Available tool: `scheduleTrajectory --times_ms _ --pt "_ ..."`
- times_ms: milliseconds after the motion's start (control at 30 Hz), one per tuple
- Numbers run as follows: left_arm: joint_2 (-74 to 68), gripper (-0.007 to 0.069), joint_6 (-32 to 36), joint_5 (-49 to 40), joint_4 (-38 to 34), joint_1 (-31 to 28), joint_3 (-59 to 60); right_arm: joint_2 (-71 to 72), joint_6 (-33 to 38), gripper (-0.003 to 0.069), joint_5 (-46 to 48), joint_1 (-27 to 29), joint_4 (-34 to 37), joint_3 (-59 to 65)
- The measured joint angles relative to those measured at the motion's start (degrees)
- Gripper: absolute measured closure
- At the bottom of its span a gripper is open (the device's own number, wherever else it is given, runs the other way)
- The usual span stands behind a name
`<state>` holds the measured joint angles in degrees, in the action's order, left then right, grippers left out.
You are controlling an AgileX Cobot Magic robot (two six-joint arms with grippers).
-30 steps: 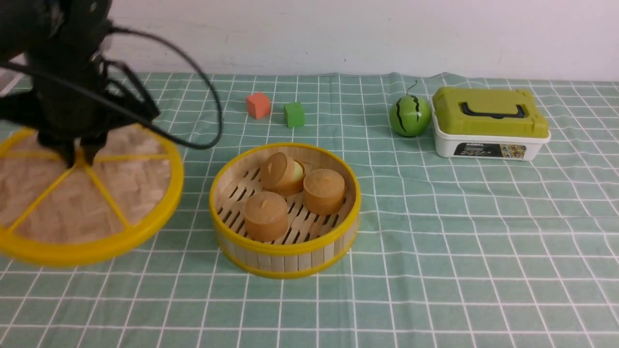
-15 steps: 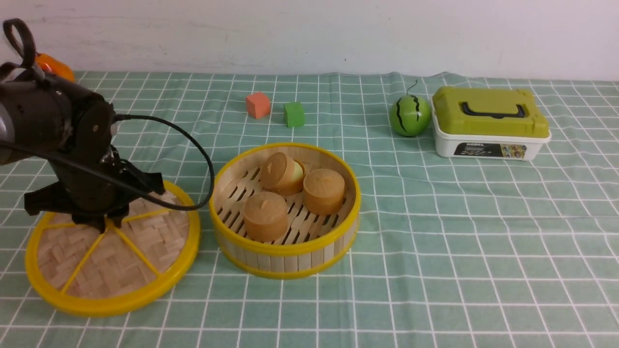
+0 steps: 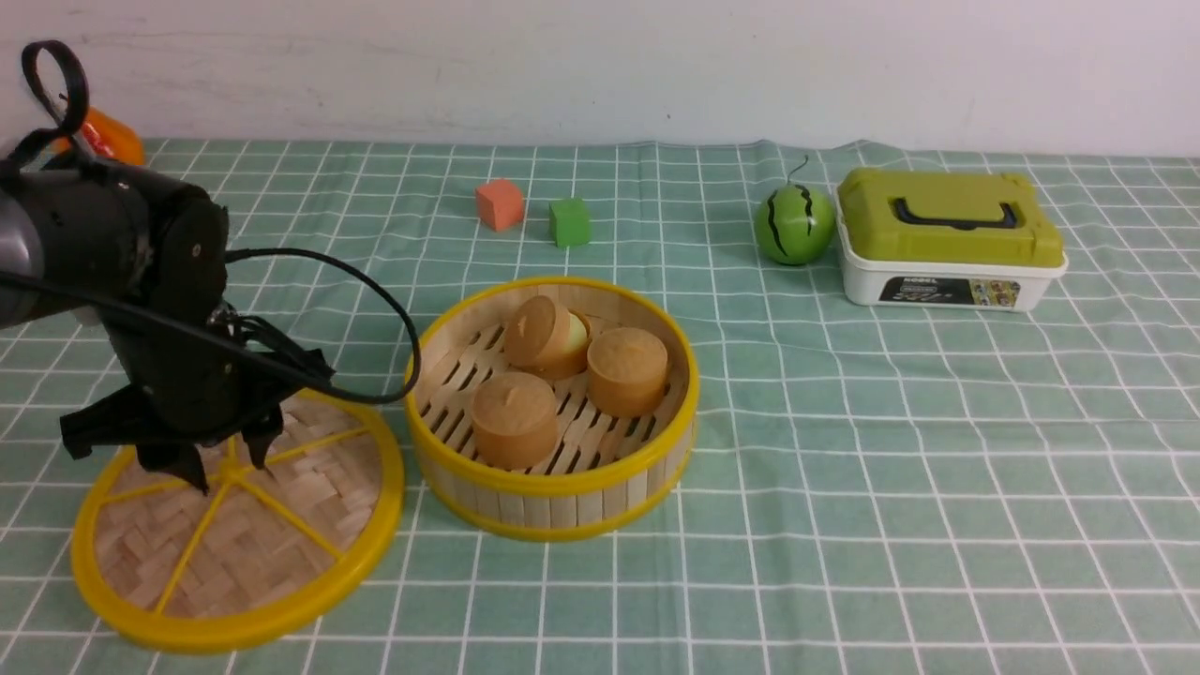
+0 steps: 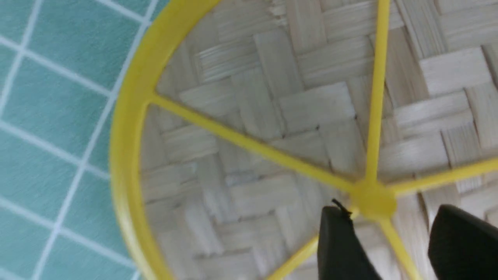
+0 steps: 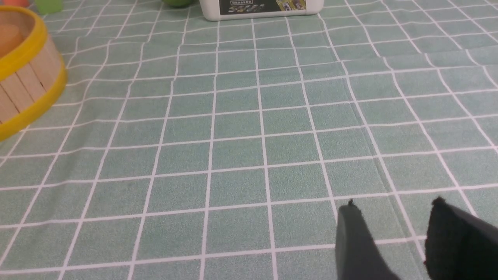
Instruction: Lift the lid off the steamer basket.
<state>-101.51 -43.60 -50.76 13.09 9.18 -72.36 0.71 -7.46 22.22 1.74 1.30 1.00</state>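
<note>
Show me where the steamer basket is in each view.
Front view: steamer basket at centre, right of the lid.
Left wrist view: not in it.
Right wrist view: steamer basket partly shown, cut by the frame edge.
Shared landmark: white box, in front and right wrist views.

Over the last second, the left gripper (image 3: 228, 466) has lowered the lid (image 3: 281, 534) from its raised position at the left edge to the tablecloth (image 3: 844, 469) just beside the steamer basket (image 3: 553, 487), and its fingers now stand apart about the knob (image 3: 231, 474).
</note>
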Motion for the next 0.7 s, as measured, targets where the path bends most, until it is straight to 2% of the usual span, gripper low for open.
scheduleTrajectory --times_ms 167,200,233,333,500,600,700 --pt "6.17 0.0319 8.66 -7.99 -1.4 0.0 -4.53 0.0 0.0 0.0418 0.0 0.0 0.0 0.0" --pt "9.82 0.0356 13.11 -11.16 -3.0 0.0 -6.14 0.0 0.0 0.0418 0.0 0.0 0.0 0.0" --pt "10.27 0.0362 13.59 -11.47 -3.22 0.0 -6.41 0.0 0.0 0.0418 0.0 0.0 0.0 0.0" --pt "18.62 0.0478 20.36 -17.32 -6.68 0.0 -7.01 0.0 0.0 0.0418 0.0 0.0 0.0 0.0" --pt "31.21 0.0638 22.79 -19.95 -9.42 0.0 -5.68 0.0 0.0 0.0418 0.0 0.0 0.0 0.0" --pt "36.11 0.0637 22.85 -20.07 -10.79 0.0 -3.46 0.0 0.0 0.0418 0.0 0.0 0.0 0.0" --pt "49.19 0.0637 23.9 -19.62 -14.92 0.0 5.49 0.0 0.0 0.0418 0.0 0.0 0.0 0.0"
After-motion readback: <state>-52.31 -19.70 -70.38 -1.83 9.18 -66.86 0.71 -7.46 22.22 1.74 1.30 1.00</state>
